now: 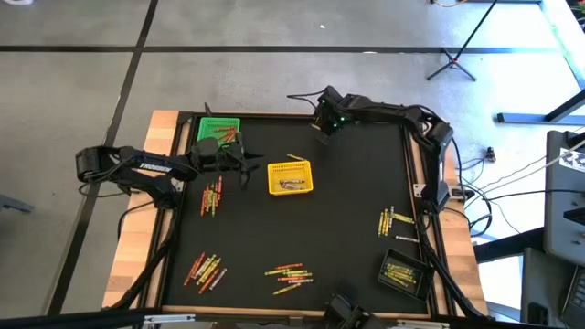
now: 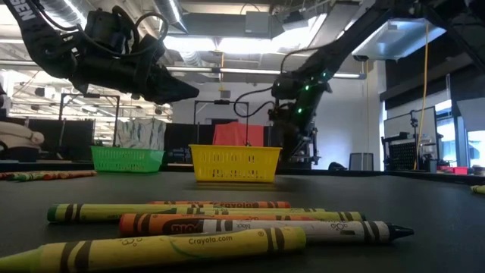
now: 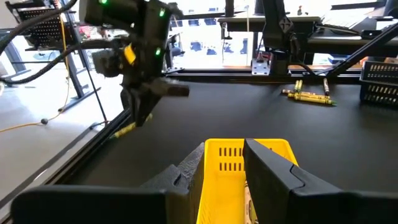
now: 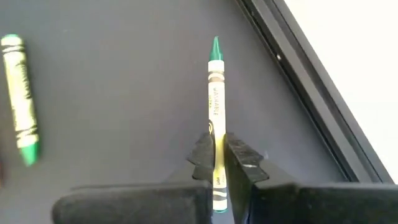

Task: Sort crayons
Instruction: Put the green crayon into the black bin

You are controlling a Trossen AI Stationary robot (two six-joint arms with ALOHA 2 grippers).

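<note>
- The left gripper [image 1: 245,163] is held above the mat between the green basket [image 1: 218,130] and the yellow basket [image 1: 290,177]. In the left wrist view its fingers [image 3: 273,177] are seen standing apart with nothing between them, the yellow basket just ahead; it appears to be waiting there.
- Beside and behind the left gripper, the green basket sits at the mat's far edge. It is judged to be the bin for red crayons.
- Toward the near edge from the left gripper, loose crayons [image 1: 211,196] lie in a mixed red, orange and yellow cluster, with further clusters [image 1: 206,270] and [image 1: 289,274] near the front. They are unsorted and remain to be picked.
- The yellow basket stands between the two grippers, with some contents inside that cannot be made out.
- The right gripper [image 1: 322,128] is lowered to the mat near the far rim, well apart from the baskets. Its fingers are clamped on a green crayon [image 4: 216,106], gripped near the blunt end so that the tip points straight ahead of the jaws.
- The grip low on the stick was probably chosen because the crayon lay flat near the raised border [image 4: 292,81].
- A second green crayon [image 4: 20,98] lies flat on the mat beside the right gripper, apart from it, not yet taken.
- Far from the right gripper, yellow crayons [image 1: 395,222] lie near the black basket [image 1: 405,271] at the front right.
</note>
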